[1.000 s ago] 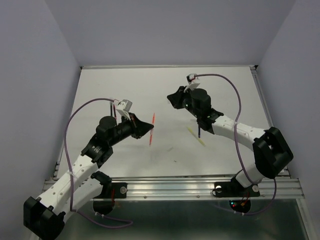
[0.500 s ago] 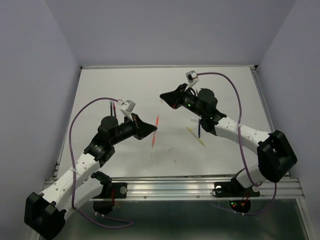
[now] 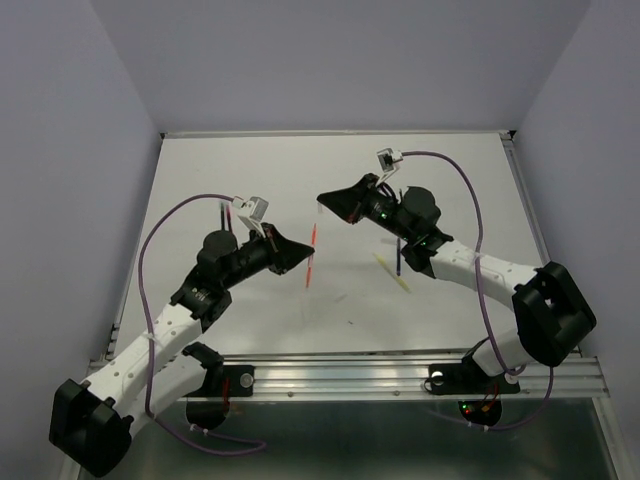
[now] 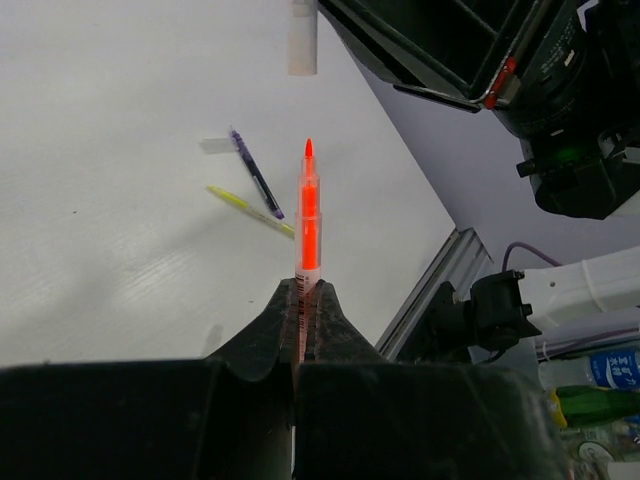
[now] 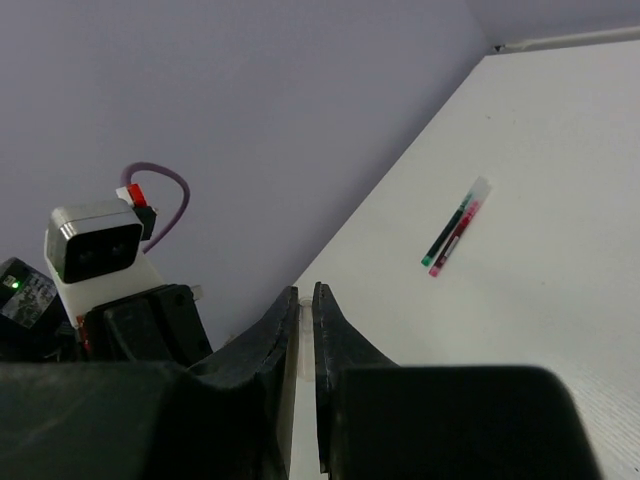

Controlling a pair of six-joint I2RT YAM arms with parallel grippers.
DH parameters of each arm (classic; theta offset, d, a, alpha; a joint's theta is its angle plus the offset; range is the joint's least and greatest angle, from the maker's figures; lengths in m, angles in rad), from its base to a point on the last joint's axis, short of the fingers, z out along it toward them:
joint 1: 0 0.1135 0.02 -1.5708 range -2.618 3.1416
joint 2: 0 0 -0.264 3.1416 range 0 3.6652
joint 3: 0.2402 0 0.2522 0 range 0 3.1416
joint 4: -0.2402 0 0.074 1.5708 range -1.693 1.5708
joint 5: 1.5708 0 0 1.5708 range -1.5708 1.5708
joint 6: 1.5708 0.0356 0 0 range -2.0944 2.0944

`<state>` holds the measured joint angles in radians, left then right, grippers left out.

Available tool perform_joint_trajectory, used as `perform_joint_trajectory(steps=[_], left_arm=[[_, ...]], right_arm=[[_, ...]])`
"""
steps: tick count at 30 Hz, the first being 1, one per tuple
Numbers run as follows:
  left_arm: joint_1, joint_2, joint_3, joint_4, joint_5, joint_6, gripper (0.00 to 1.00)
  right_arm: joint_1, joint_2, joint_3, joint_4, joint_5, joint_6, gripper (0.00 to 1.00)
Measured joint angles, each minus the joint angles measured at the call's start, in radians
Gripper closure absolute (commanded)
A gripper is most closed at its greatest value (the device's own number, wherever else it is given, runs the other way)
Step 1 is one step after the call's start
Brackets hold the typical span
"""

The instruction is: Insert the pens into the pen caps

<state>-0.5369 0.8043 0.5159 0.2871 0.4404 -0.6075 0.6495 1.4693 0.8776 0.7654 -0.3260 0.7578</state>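
Note:
My left gripper (image 3: 302,256) is shut on the middle of an orange-pink pen (image 4: 308,215), which points tip-first away from the fingers (image 4: 330,310). My right gripper (image 3: 323,201) is shut on a pale translucent pen cap (image 5: 306,318), held above the table. In the left wrist view that cap (image 4: 302,40) hangs just beyond the pen's tip and nearly in line with it, with a gap between them. A dark blue pen (image 4: 255,185) and a yellow pen (image 4: 250,208) lie on the table under the right arm. A dark green pen (image 5: 446,232) and a red pen (image 5: 459,230) lie side by side at the far left.
A faint pale cap (image 4: 214,146) lies beside the blue pen's far end. A metal rail (image 3: 400,370) runs along the near table edge. Grey walls (image 3: 90,150) close in the left, back and right sides. The left wrist camera (image 5: 95,245) shows close to my right fingers.
My right gripper has swung left and tilted toward the left gripper with the cap. My left gripper has shifted slightly right with the orange-pink pen, closing the gap.

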Motion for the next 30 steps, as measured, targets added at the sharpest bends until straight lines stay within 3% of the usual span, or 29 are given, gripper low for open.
perform_joint_trajectory(steps=[30], left_arm=[[-0.006, 0.056, 0.0, 0.039, 0.002, 0.0, 1.0]], right_arm=[[0.019, -0.001, -0.026, 0.055, 0.013, 0.032, 0.99]])
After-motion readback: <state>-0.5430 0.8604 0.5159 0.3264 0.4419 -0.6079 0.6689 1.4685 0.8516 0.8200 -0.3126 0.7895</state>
